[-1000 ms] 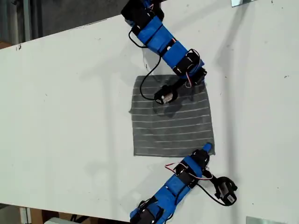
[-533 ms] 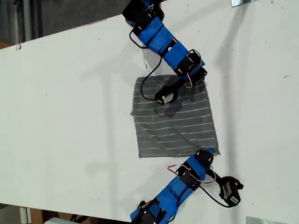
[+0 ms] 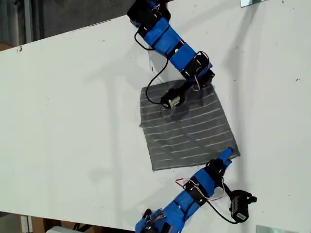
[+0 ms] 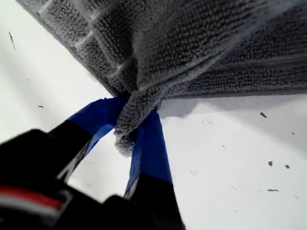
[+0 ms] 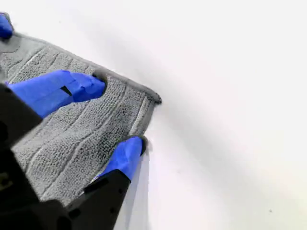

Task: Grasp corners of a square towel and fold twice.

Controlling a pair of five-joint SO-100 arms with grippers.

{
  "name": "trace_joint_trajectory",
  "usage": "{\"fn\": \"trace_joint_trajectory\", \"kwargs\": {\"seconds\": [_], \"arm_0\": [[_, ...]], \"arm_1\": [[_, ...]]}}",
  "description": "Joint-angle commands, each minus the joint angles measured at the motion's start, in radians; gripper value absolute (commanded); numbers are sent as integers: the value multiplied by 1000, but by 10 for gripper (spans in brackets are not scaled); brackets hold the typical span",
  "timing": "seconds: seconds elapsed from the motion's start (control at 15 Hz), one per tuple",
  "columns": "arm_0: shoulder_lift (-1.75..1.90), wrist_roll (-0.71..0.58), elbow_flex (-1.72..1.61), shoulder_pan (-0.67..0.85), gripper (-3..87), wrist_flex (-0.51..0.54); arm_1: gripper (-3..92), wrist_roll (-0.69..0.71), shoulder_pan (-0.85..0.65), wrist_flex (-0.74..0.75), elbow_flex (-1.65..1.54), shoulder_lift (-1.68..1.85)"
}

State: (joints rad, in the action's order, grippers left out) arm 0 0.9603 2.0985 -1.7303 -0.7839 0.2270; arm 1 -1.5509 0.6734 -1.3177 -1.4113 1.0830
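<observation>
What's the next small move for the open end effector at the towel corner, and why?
Probably close my second end effector on the corner it straddles: its fingers stand open, and that corner of the towel lies flat on the table. My first end effector is shut on another corner, so this grasp is what's missing.

Bare table (image 3: pixel 73 107) all round towel (image 3: pixel 187 128); only both arms crowd its edges
</observation>
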Motion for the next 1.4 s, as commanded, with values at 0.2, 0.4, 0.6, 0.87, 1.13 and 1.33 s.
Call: {"fn": "trace_joint_trajectory", "kwargs": {"seconds": [0.2,0.4,0.6,0.87,1.13,1.33], "arm_0": [[-35,219,-97,-98,148,-235],[158,173,48,-91,198,334],[81,-114,618,-32,227,988],[-15,-345,891,60,236,1065],[12,-482,902,147,233,1026],[-5,-499,896,192,233,968]], "arm_1": [[-1,-2,12,-41,29,52],[-1,-2,17,-60,32,81],[-1,9,-5,-40,28,60],[-1,12,-8,-32,12,57],[-1,103,-44,14,87,44],[-1,121,-58,11,101,43]]}}
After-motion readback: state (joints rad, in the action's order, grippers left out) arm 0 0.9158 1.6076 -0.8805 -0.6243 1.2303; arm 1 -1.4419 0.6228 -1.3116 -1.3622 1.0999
